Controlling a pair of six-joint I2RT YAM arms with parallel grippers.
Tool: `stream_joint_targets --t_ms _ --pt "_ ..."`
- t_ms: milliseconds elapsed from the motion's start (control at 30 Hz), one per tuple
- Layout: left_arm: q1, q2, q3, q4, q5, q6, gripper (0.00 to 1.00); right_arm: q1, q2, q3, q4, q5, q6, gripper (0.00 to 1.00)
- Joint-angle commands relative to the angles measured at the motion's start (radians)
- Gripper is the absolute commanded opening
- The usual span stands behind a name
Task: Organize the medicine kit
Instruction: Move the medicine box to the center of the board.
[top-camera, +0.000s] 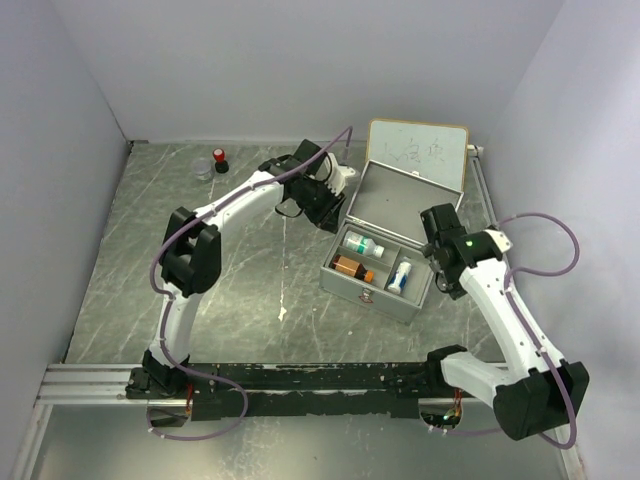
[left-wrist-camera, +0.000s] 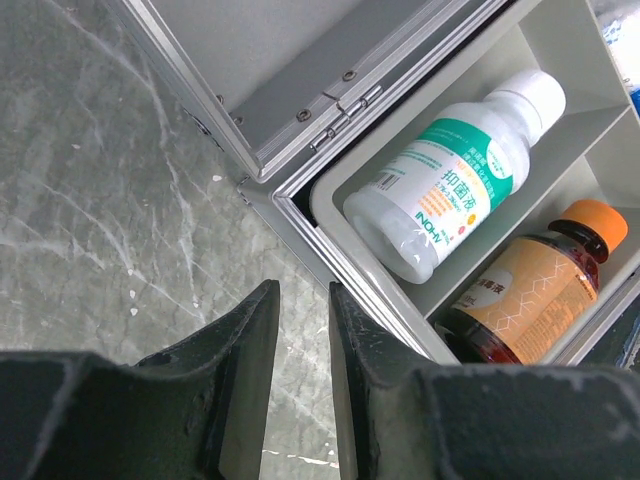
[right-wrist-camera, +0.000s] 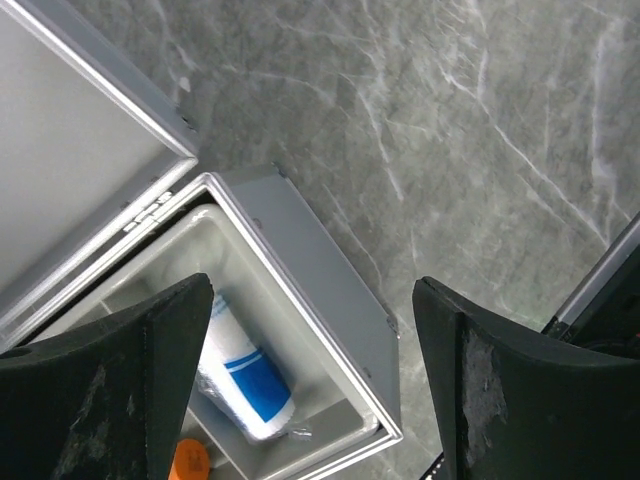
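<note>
The silver medicine kit (top-camera: 375, 296) stands open right of centre, its lid (top-camera: 405, 195) tilted back. Inside lie a white bottle with a green label (top-camera: 362, 244), an amber bottle with an orange cap (top-camera: 352, 267) and a white and blue roll (top-camera: 401, 275). My left gripper (top-camera: 328, 212) hovers at the kit's back left corner. In the left wrist view it (left-wrist-camera: 304, 290) is empty with only a narrow gap, beside the kit's rim (left-wrist-camera: 300, 215), the white bottle (left-wrist-camera: 450, 180) and the amber bottle (left-wrist-camera: 540, 290). My right gripper (top-camera: 432, 240) is wide open and empty (right-wrist-camera: 312, 290) over the kit's right corner (right-wrist-camera: 300, 260), above the roll (right-wrist-camera: 245, 375).
A small red-capped bottle (top-camera: 220, 157) and a small clear jar (top-camera: 204, 168) stand on the table at the back left. White walls close in the table at the back and sides. A black rail (top-camera: 320, 385) runs along the near edge.
</note>
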Motion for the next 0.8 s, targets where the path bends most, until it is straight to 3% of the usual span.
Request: stream_joint_targets --t_ms 0,133,267,600,767 --pt "-0.001 -0.044 0.041 0.030 0.007 -0.022 0.38 -0.005 -0.039 -0.061 -0.003 -0.008 0.017 0.81" --pt "-0.001 -0.046 0.041 0.020 -0.005 -0.008 0.38 -0.005 -0.040 -0.114 0.101 -0.052 -0.077 0.72" --pt "-0.002 -0.053 0.030 0.012 -0.013 0.005 0.38 -0.003 0.010 -0.123 0.128 -0.091 -0.147 0.72" --pt "-0.001 -0.047 0.083 -0.026 -0.025 0.019 0.38 -0.004 0.003 -0.140 0.164 -0.108 -0.187 0.60" --pt "-0.002 -0.049 0.105 -0.056 -0.030 0.039 0.37 -0.005 -0.011 -0.157 0.170 -0.108 -0.187 0.39"
